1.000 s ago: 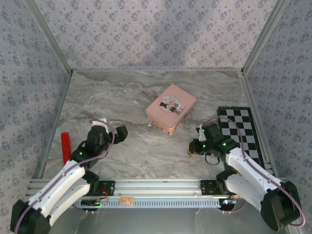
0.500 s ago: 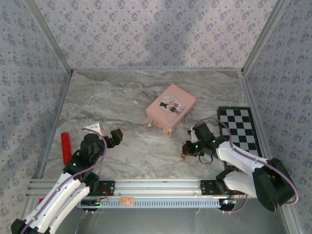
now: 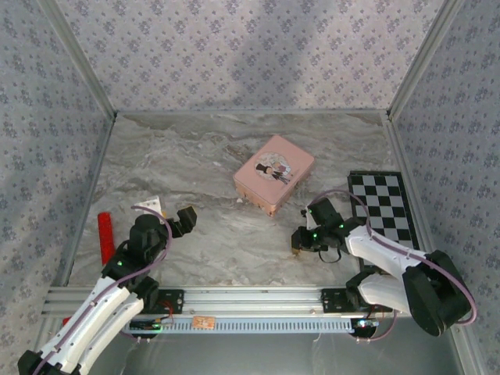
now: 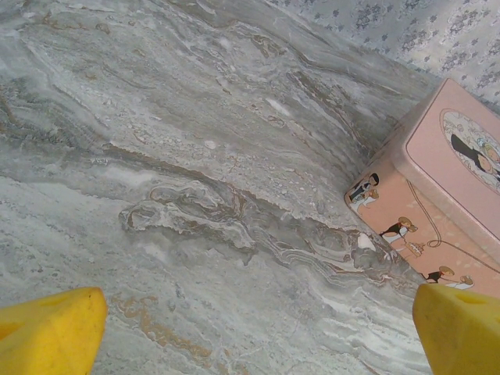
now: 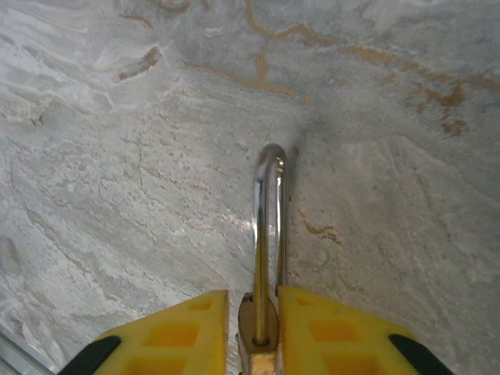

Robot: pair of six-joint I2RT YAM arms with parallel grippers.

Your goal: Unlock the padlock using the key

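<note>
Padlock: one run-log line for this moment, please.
right fingers: opening around padlock, shackle sticking out | left fingers: open, empty | pink tin: closed, not held

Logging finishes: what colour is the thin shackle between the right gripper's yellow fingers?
The padlock's thin shackle is shiny silver, clearest in the right wrist view.

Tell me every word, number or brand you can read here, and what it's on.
No text reads anywhere.
Pink tin: drawn figures, no legible words.
Checkered board: plain squares.
Orange tag on the front rail: too small to read.
Padlock: bare shackle, no stamp in view.
</note>
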